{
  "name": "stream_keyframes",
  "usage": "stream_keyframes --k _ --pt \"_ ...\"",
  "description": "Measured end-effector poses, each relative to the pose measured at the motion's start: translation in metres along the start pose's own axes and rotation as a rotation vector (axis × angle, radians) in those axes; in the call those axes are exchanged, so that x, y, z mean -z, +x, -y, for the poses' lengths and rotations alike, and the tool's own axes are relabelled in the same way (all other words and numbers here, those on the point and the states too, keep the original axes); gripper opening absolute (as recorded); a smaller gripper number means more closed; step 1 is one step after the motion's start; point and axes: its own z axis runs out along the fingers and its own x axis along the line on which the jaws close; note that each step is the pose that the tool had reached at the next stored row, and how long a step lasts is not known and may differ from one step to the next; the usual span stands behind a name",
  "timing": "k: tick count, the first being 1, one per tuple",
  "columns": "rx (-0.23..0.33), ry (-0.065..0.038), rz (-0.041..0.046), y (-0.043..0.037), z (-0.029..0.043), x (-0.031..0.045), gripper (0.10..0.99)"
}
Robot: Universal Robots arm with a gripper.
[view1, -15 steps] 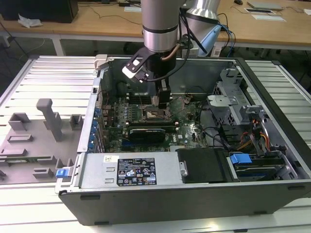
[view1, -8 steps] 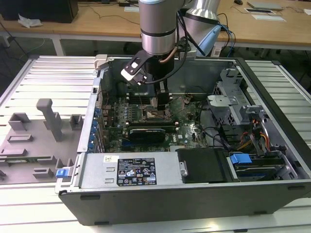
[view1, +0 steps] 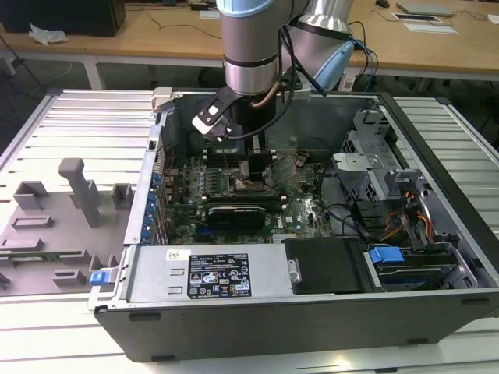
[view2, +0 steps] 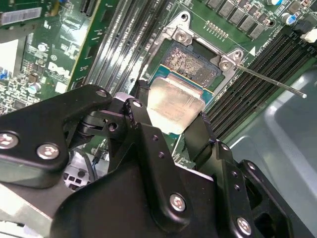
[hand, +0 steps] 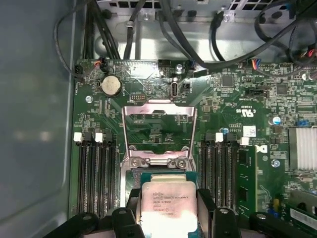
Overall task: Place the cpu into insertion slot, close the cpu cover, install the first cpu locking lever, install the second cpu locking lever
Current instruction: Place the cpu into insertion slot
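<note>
Presently the black two-fingered gripper (view2: 171, 119) is clenched on the small square silver-topped cpu (view2: 173, 101), holding it just over the dark-centred, silver-rimmed insertion slot (view2: 192, 62). The thin silver-framed cpu cover (hand: 157, 113) stands open. In the exterior view, a long black card (view1: 238, 212) lies at the gripper's six o'clock.

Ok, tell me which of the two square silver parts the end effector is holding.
The cpu, the solid metal-topped chip clamped in the end effector. The cpu cover is an open frame, swung back, untouched.
</note>
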Motion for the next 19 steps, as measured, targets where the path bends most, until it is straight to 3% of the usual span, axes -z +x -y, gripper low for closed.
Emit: stream_keyframes --k 4,12,19 --pt "-0.003 0.0 0.0103 0.0017 0.0014 -0.0051 0.537" --pt "-0.004 0.0 0.0153 0.0078 0.0057 -0.0178 0.537" --pt "-0.005 -0.001 0.0155 0.0082 0.0088 -0.0268 0.537"
